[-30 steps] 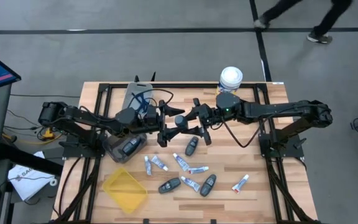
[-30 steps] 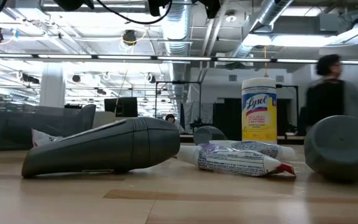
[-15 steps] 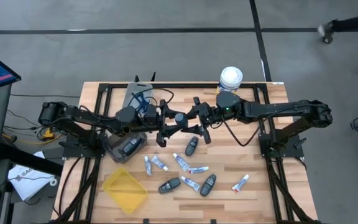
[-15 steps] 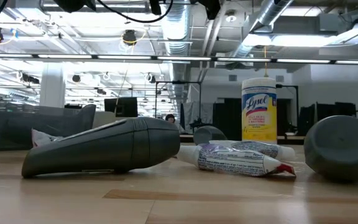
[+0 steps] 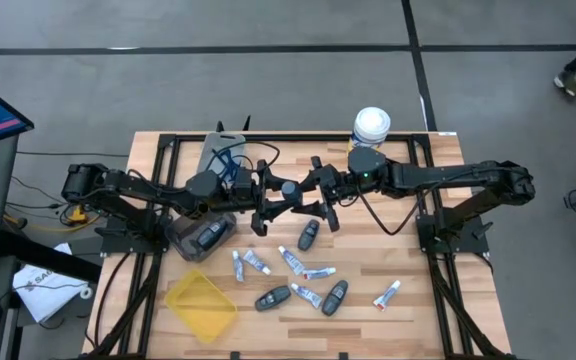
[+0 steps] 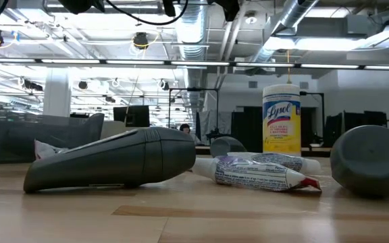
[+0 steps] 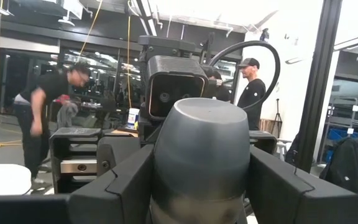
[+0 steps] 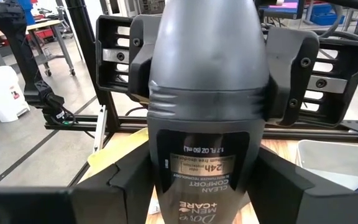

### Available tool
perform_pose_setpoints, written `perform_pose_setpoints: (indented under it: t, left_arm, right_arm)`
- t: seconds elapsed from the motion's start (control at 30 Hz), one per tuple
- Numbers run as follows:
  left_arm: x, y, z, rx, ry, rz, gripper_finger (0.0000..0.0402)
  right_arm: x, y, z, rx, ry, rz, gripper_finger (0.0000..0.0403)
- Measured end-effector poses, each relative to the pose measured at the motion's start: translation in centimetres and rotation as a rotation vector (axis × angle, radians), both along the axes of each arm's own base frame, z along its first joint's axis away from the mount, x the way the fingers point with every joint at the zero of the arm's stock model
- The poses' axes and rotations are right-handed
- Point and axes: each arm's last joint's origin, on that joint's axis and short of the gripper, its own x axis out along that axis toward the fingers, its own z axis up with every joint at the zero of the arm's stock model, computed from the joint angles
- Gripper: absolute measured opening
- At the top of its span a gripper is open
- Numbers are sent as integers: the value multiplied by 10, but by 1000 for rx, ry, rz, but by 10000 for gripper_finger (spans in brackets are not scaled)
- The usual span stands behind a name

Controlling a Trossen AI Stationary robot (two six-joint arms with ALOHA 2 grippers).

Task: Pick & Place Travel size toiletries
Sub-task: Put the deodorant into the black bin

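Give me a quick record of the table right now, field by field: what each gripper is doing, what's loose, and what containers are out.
held item: dark grey oval deodorant bottle, in the air between the arms
left gripper: shut on the bottle's cap end
right gripper: shut on the bottle's labelled end
loose items: small white tubes and grey bottles on the wooden table
containers: yellow tray, grey bin
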Motion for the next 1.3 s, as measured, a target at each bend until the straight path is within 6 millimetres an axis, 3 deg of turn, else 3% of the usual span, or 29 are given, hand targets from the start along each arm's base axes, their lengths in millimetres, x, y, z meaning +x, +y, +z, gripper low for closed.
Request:
perform_pose_setpoints:
  t: [0.37,0.8,1.03,1.3]
  left_arm:
    - [0,0,0,-2,0,-1,208]
    - [-10,1,7,35,49,20,208]
    - [-34,4,12,28,253,113,207]
    - [-77,9,12,-38,509,245,207]
  right_arm:
    - [0,0,0,4,0,5,253]
    - [-2,0,-1,7,24,2,255]
    - [-21,-7,10,4,56,-23,255]
    - [-51,-16,23,7,108,-64,256]
